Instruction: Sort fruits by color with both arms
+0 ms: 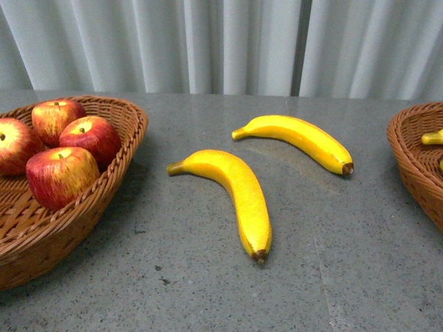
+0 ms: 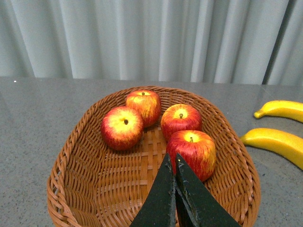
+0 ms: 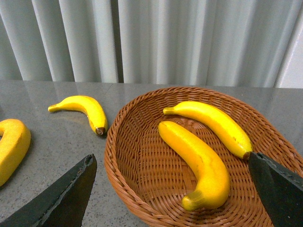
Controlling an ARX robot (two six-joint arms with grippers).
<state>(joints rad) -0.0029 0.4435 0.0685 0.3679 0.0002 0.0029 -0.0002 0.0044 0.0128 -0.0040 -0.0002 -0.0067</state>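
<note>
Several red apples (image 1: 61, 176) lie in the left wicker basket (image 1: 131, 117). Two yellow bananas rest on the grey table between the baskets, one nearer (image 1: 235, 190) and one farther (image 1: 301, 138). In the left wrist view my left gripper (image 2: 171, 158) is shut and empty, hovering over that basket (image 2: 71, 161) just short of the nearest apple (image 2: 191, 146). In the right wrist view my right gripper (image 3: 173, 161) is open over the right basket (image 3: 116, 156), which holds two bananas (image 3: 196, 158) (image 3: 213, 123). Neither arm shows in the front view.
The right basket (image 1: 408, 152) is cut off by the front view's right edge. A pale pleated curtain (image 1: 221, 41) hangs behind the table. The two loose bananas also show beside the right basket in the right wrist view (image 3: 85, 108) (image 3: 12, 144).
</note>
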